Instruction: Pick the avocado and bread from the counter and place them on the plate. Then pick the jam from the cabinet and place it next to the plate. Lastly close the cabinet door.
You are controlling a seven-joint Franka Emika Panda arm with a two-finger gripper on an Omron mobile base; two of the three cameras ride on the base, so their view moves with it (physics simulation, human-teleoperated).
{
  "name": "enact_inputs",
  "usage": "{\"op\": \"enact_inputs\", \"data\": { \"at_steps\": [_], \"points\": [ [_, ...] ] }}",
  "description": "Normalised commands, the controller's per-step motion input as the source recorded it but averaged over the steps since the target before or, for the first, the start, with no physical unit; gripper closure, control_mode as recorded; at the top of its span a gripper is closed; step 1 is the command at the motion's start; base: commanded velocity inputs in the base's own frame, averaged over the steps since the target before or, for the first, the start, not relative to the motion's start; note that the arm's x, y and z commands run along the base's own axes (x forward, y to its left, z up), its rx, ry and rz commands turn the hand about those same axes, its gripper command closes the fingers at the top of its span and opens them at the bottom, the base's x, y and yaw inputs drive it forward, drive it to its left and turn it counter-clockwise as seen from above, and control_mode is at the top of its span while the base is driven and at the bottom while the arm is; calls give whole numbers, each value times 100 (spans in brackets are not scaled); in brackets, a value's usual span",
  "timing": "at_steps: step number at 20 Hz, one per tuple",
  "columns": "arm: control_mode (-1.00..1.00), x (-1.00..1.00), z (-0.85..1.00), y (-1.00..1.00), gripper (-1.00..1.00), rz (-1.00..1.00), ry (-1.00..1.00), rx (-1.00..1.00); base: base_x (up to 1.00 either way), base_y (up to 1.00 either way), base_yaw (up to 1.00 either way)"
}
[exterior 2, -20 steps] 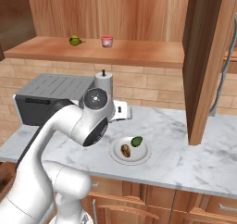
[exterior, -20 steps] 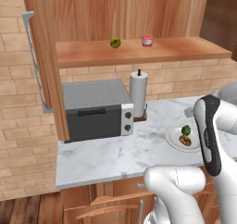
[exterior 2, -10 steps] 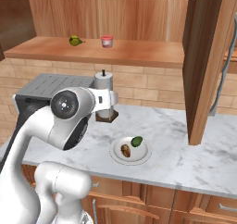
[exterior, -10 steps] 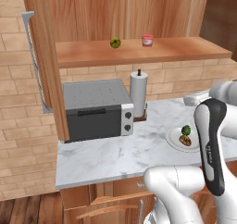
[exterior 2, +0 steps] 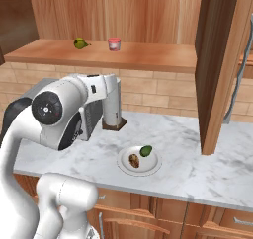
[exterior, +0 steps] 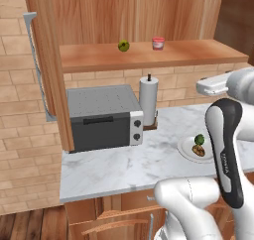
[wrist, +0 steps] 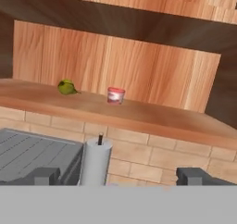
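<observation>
The white plate rests on the marble counter. On it lie the dark green avocado and the tan bread. The red jam stands on the shelf of the open cabinet. My gripper is open and holds nothing. It is raised above the counter and faces the shelf, with the jam ahead and slightly higher.
A yellow-green fruit sits left of the jam. Under the shelf stand a paper-towel roll and a grey oven. Open cabinet doors jut out at both sides.
The arm has swung up and away from the plate, its elbow moving left in the right base view. The gripper stays open; plate, food and jam have not moved.
</observation>
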Motion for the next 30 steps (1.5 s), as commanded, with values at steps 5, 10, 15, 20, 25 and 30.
{"op": "enact_inputs", "data": {
  "at_steps": [5, 10, 15, 20, 25, 30],
  "points": [
    [-100, -7, 34, 2, -100, 1, -12, 1, 0, 0, 0],
    [-100, 9, 7, 3, -100, 0, -5, 0, 0, 0, 0],
    [-100, 20, 7, 14, -100, 0, 1, 3, 0, 0, 0],
    [-100, 33, 18, 17, -100, 0, 5, 5, 0, 0, 0],
    [-100, 46, 22, 6, -100, 0, 8, 6, 0, 0, 0],
    [-100, 41, 3, 0, -100, 0, 5, 2, 0, 0, 0]
  ]
}}
